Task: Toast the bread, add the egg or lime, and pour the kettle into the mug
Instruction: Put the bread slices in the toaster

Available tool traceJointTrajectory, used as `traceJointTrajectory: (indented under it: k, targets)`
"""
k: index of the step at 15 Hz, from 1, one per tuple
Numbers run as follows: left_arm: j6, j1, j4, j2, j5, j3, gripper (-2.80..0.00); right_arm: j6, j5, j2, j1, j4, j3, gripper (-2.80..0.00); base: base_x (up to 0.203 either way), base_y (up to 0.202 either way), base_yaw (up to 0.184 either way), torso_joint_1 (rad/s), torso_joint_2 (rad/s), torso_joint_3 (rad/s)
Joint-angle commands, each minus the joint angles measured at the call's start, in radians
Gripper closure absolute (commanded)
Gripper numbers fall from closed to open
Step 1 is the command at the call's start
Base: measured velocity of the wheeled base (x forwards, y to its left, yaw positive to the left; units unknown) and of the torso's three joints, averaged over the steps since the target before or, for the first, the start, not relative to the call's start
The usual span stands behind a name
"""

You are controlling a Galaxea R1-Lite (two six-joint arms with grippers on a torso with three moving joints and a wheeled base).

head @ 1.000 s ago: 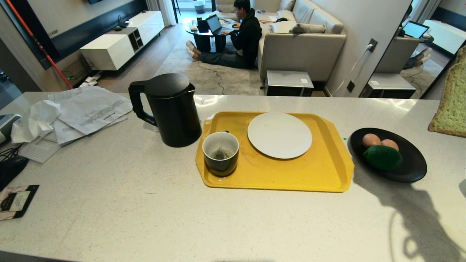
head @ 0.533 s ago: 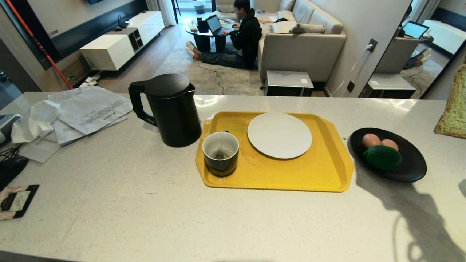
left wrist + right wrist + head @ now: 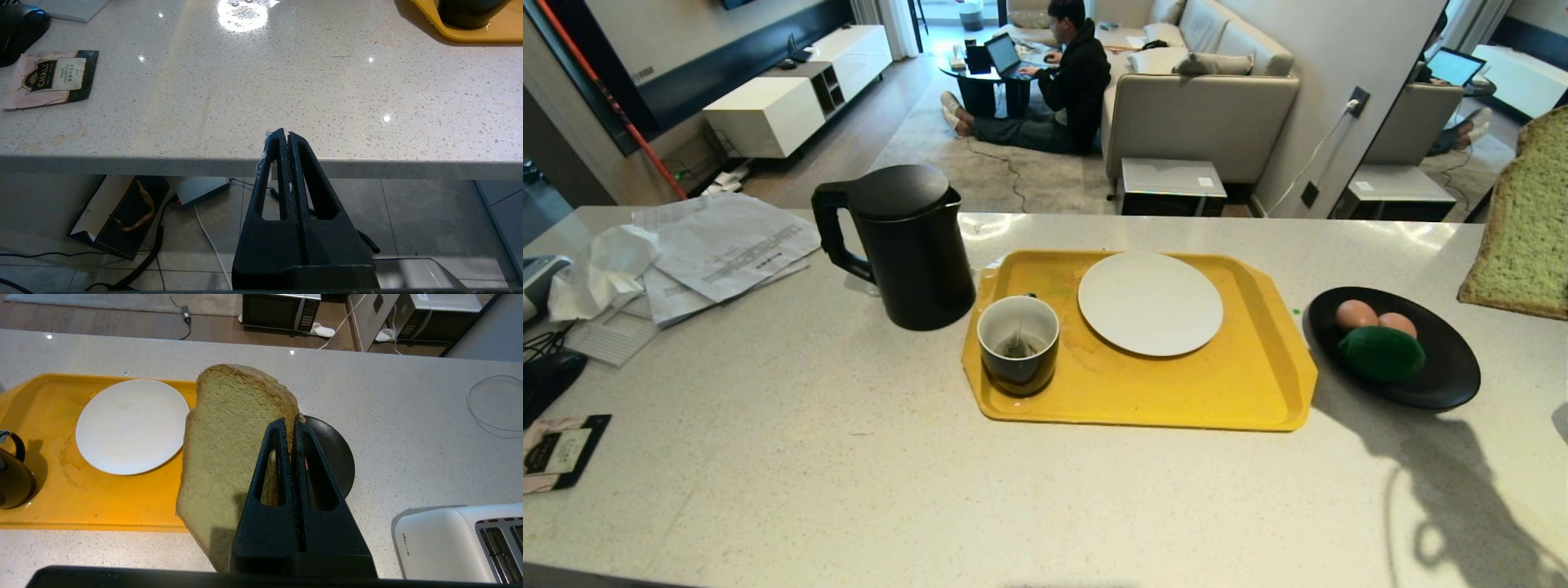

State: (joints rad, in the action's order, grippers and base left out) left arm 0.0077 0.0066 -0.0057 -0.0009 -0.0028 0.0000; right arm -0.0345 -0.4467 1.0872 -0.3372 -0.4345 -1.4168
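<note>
My right gripper (image 3: 291, 424) was clamped on the bread (image 3: 229, 457), held in the air above the dark dish (image 3: 1445, 384). The toaster (image 3: 457, 539) sat at four o'clock; I judged the slice should go edge-down into a slot. Open counter (image 3: 408, 416) lay between. My left gripper (image 3: 284, 134) hung closed, empty.

My head view looks down across the worktop (image 3: 849, 457) toward its far edge. Left wrist view sits low at the near edge. Right wrist view, higher, shares the yellow tray (image 3: 1258, 384) (image 3: 36, 396).
</note>
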Motion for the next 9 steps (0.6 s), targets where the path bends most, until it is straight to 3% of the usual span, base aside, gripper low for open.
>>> traceJointTrajectory:
  k: [1,9]
  targets:
    - [0.0,0.0,-0.001,-0.001,0.0,0.0,0.0,0.001,-0.003,-0.001,0.0,-0.003,-0.005,0.0,0.0,0.0,0.0,0.0,0.0,0.0]
    - [0.0,0.0,-0.002,-0.001,0.0,0.0,0.0,0.053,-0.007,-0.043,0.004,-0.01,-0.008,0.0,0.0,0.0,0.0,0.0,0.0,0.0]
